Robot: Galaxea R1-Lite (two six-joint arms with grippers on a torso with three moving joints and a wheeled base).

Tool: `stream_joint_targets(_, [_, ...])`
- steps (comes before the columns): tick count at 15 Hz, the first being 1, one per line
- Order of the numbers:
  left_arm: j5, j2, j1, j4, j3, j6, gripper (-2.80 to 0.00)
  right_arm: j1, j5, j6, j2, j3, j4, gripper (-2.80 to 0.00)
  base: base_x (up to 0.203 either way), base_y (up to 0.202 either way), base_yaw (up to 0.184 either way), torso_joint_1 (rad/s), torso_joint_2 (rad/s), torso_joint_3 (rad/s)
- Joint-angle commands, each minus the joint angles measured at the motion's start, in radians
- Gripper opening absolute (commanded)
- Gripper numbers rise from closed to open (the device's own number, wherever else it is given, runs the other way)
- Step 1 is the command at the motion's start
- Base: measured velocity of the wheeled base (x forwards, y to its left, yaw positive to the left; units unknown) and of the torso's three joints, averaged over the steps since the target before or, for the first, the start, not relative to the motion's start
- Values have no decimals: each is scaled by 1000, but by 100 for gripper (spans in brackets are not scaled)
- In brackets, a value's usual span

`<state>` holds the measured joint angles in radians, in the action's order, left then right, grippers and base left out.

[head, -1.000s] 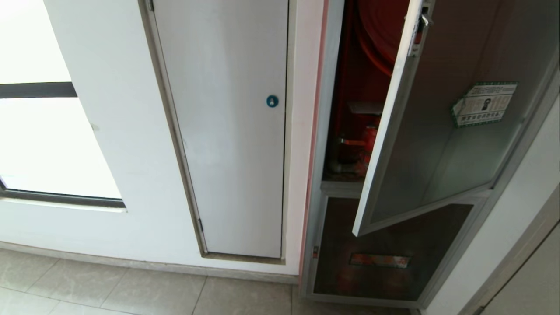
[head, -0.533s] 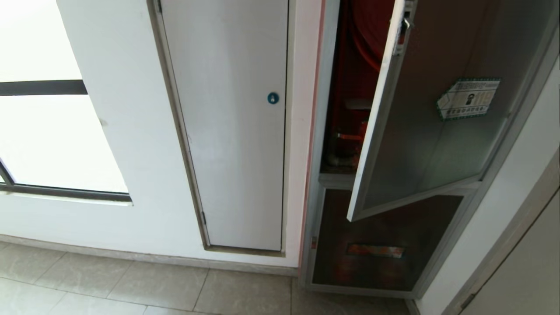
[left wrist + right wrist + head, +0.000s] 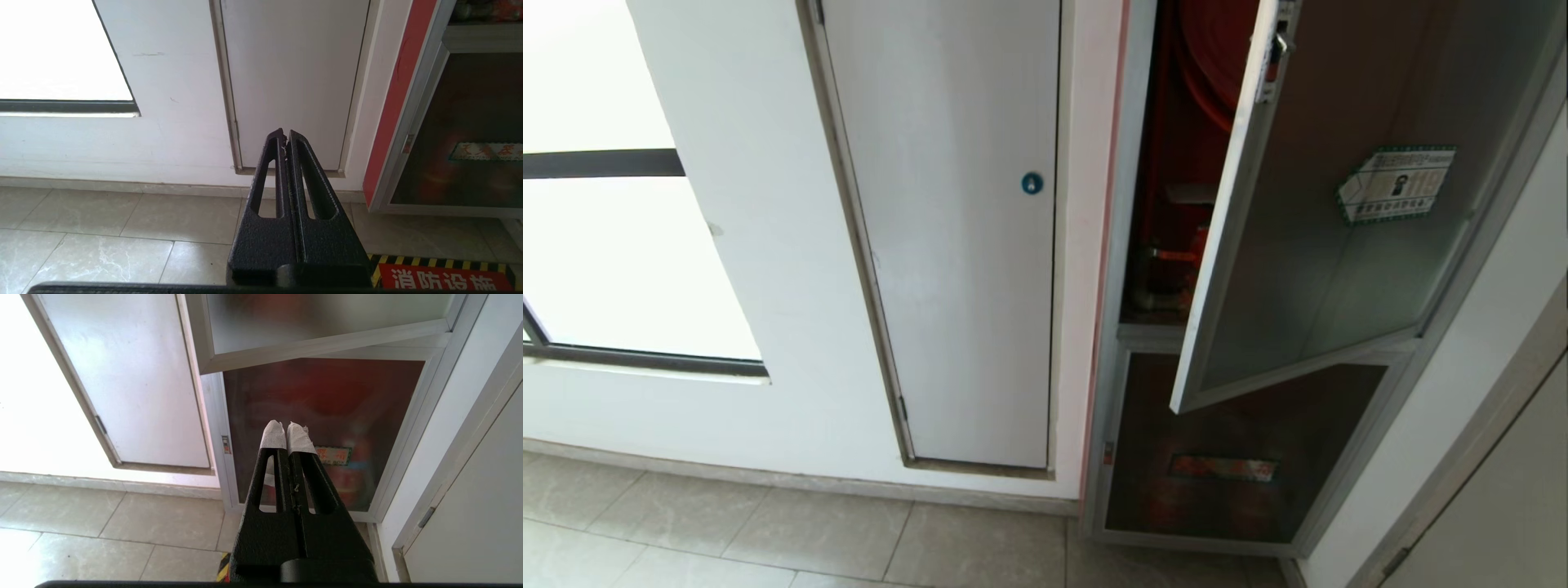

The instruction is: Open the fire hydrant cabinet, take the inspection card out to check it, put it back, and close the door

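Note:
The fire hydrant cabinet stands in the wall on the right of the head view. Its door is ajar, swung out on its right edge hinges, with a green-bordered sticker on the tinted glass and a latch near the top. The gap shows the red interior and the red valve. The inspection card is out of view. Neither gripper shows in the head view. My left gripper is shut and empty, facing the white door. My right gripper, with white-wrapped tips, is shut and empty below the door's bottom edge.
A plain white door with a round blue lock is left of the cabinet. A shorter dark glass panel with a red label sits under the open door. A red floor sign with hazard stripes lies below. A window is at far left.
The whole head view has shifted a little, so the camera moved; over the last half second it holds still. The door stays ajar and both grippers stay shut.

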<state>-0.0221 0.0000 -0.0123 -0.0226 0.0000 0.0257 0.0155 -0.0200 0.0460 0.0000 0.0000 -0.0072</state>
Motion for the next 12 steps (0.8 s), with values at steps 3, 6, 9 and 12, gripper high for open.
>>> stream_joint_targets(3, [1, 2, 0, 0, 14, 0, -280, 0, -1, 0, 2, 2, 0, -280, 0, 0, 0, 0, 0, 0])
stream_joint_targets(6, [-1, 2, 0, 0, 14, 0, -280, 0, -1, 0, 2, 2, 0, -280, 0, 0, 0, 0, 0, 0])
stream_joint_targets(9, [0, 2, 0, 0, 14, 0, -280, 0, 0, 0, 2, 2, 0, -280, 0, 0, 0, 0, 0, 0])
stream_joint_targets(12, [1, 2, 0, 0, 14, 0, -280, 1, 0, 0, 2, 2, 0, -280, 0, 0, 0, 0, 0, 0])
